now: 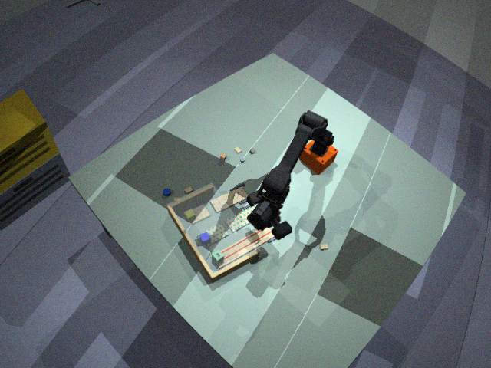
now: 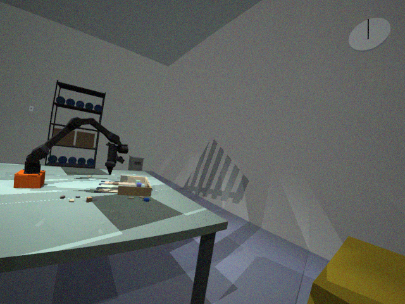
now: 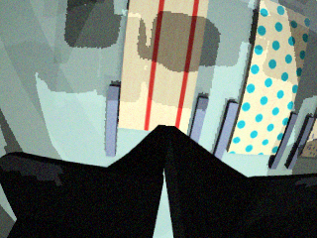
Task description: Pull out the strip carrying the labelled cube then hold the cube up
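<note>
The red-striped strip [image 1: 242,246] [image 3: 168,94] runs unbroken from under a green cube [image 1: 217,256] [image 2: 137,181] with a dark mark on top. The dotted strip is in two pieces, a near one [image 1: 239,221] [image 3: 267,84] and a far one [image 1: 219,233] by a blue cube [image 1: 204,238] [image 2: 138,184]. The speckled strip is split too, with a near piece [image 1: 224,200] and a far piece [image 1: 201,215] by a yellow cube [image 1: 189,215]. My gripper [image 2: 109,173] [image 3: 164,134] is shut and empty, pointing down above the table near the striped strip's near end. Its tips are hidden in the top view.
A low wooden wall [image 1: 191,242] [image 2: 133,190] surrounds the cubes on three sides. Upright grey guides [image 3: 112,121] [image 3: 199,119] flank the strips' near ends. A blue disc [image 1: 166,192] [image 2: 146,199] and small blocks, one orange-brown [image 1: 223,156] [image 2: 89,199], lie outside the wall.
</note>
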You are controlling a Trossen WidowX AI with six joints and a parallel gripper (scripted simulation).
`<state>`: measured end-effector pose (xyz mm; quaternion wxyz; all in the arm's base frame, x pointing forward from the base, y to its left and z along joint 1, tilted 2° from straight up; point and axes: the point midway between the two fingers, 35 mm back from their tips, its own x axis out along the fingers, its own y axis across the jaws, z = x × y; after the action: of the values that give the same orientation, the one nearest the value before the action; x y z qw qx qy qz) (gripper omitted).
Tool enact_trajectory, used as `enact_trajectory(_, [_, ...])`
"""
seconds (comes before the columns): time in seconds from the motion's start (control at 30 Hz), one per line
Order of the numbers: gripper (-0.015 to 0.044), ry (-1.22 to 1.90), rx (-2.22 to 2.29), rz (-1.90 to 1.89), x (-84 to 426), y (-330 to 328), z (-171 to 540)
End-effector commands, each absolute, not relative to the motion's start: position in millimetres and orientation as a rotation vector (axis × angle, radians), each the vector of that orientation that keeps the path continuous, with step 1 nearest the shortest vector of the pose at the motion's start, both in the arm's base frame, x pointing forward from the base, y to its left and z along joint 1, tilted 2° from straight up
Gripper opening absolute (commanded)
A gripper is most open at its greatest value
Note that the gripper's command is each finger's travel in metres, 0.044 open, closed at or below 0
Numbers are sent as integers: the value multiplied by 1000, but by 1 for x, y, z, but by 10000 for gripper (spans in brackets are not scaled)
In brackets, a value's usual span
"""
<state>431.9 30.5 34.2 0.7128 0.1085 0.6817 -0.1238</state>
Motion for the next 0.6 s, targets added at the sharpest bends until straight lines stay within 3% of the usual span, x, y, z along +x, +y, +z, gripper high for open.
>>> enact_trajectory(0.0, [0,1520,244,-276,432,31,24])
enact_trajectory(0.57, [0,1520,244,-276,434,32,-4])
